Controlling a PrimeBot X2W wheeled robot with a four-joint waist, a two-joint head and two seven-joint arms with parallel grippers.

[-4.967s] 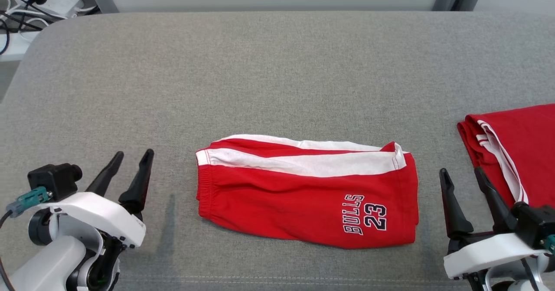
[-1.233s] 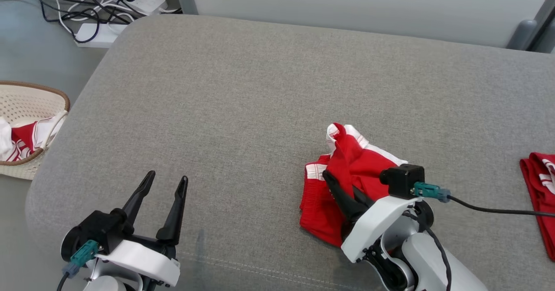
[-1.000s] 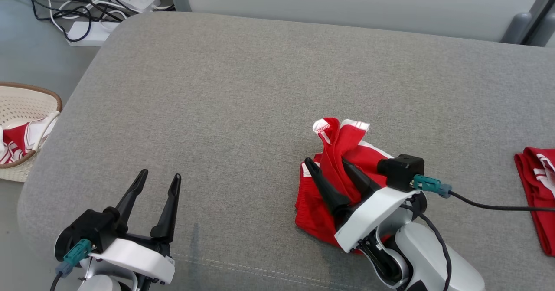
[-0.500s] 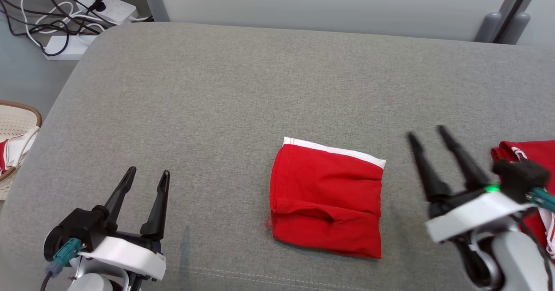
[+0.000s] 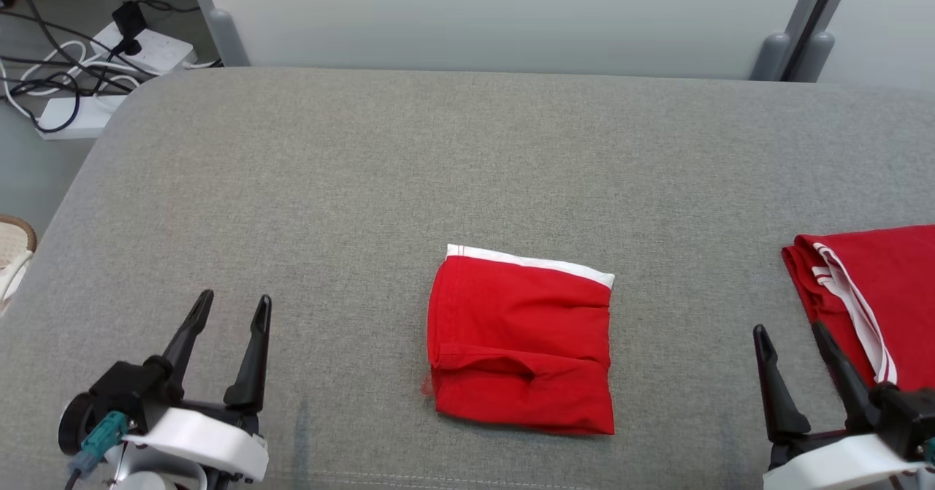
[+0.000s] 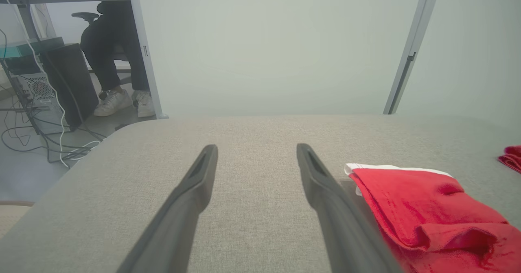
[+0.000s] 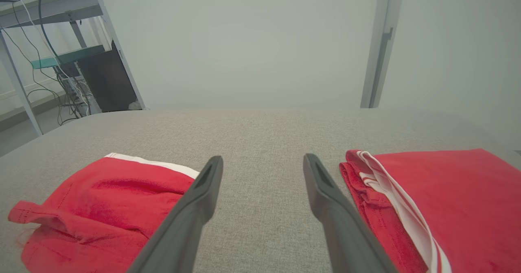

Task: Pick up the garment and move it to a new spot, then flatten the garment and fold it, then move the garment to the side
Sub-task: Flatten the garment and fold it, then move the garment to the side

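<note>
Folded over since five seconds ago, the garment (image 5: pixel 522 344) is now a compact red square with a white band along its far edge, and the BULLS 23 lettering that faced up then is out of sight. It lies flat on the grey padded counter (image 5: pixel 438 154), at the middle of the near edge. One loose fold crosses its lower half.

And the right tool (image 5: pixel 790 328) has let go! Earlier it was down in the cloth; now it sits back at the lower right, fingers spread and empty. The left tool (image 5: pixel 235 297) sits at the lower left, fingers spread too, nothing in them. Bare grey fabric lies between each tool and the garment.

Out to the right lies a second folded red piece (image 5: pixel 884 285) with white stripes, its near corner just beside the right tool's outer finger.

Off the counter's left end, a sliver of basket (image 5: pixel 16 226) peeks in, cropped too tight to read its contents. Farther back, a white power strip (image 5: pixel 142 41) and tangled cables lie on the floor. In the left wrist view, a seated person's legs and pale shoes (image 6: pixel 122 102) show past the partition.
</note>
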